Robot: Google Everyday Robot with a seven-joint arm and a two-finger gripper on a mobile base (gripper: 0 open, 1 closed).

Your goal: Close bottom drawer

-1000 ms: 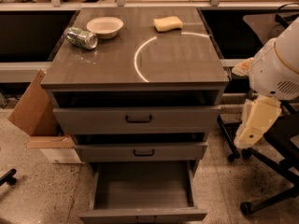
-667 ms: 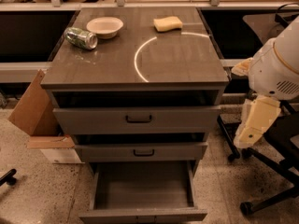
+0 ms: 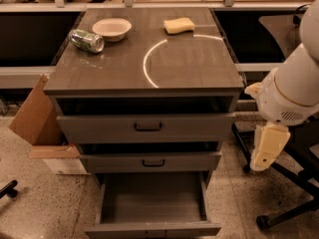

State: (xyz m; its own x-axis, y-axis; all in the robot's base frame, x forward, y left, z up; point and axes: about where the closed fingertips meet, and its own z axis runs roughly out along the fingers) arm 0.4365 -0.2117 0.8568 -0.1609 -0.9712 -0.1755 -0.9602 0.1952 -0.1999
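Observation:
The grey cabinet [image 3: 144, 68] has three drawers. The bottom drawer [image 3: 152, 229] is pulled far out towards me, and its inside [image 3: 152, 198] is bare. Its slim front panel sits at the lower edge of the view, and only a bit of its handle shows there. The middle drawer [image 3: 152, 162] and the top drawer [image 3: 147, 127] each stand slightly out. My white arm [image 3: 289, 91] is to the right of the cabinet. The cream gripper [image 3: 267, 147] hangs down beside the middle drawer, level with it, clear of the cabinet and not touching any drawer.
On the cabinet top lie a crushed can [image 3: 86, 40], a white bowl [image 3: 111, 28] and a yellow sponge [image 3: 179, 25]. A cardboard box [image 3: 37, 116] leans at the cabinet's left. Black chair legs [image 3: 284, 210] spread on the floor to the right, under my arm.

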